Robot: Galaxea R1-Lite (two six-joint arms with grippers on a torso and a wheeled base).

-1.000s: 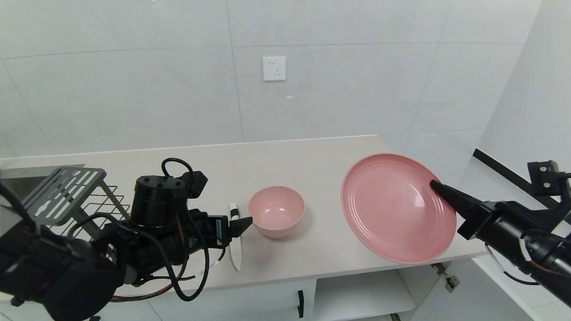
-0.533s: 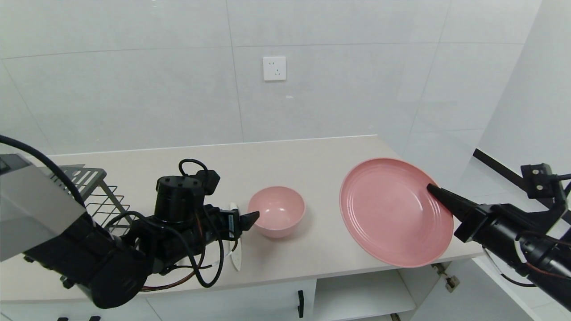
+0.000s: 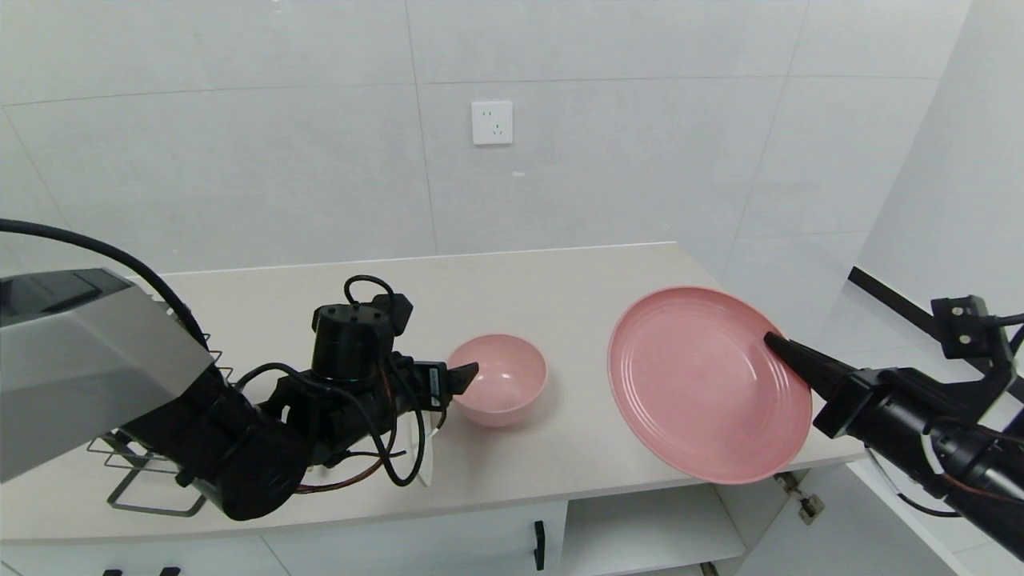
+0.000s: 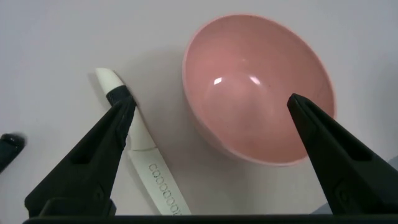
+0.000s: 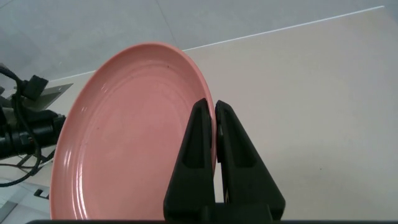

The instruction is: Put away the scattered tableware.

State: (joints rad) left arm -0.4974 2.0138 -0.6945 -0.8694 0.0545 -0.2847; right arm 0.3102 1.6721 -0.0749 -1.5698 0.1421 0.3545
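Observation:
A pink bowl [image 3: 498, 382] stands upright on the beige counter [image 3: 560, 288]. My left gripper [image 3: 464, 376] hovers open at the bowl's left rim. In the left wrist view its fingers [image 4: 93, 168] straddle the bowl [image 4: 258, 87] and a white utensil with a black band [image 4: 144, 171]. In the head view that utensil [image 3: 421, 452] lies partly under the left arm. A large pink plate [image 3: 704, 384] is held tilted over the counter's right end, and my right gripper [image 3: 780, 348] is shut on its right rim. The right wrist view shows the fingers [image 5: 200, 143] clamped on the plate's edge [image 5: 130, 124].
A wire dish rack [image 3: 144, 480] stands at the counter's left end, mostly hidden by the left arm. The counter ends just right of the plate, with an open shelf [image 3: 656, 532] below its front edge. A tiled wall backs the counter.
The left arm has moved right, bringing its open gripper from beside the utensil up to the bowl's rim. The plate has shifted slightly left and lower in the right gripper.

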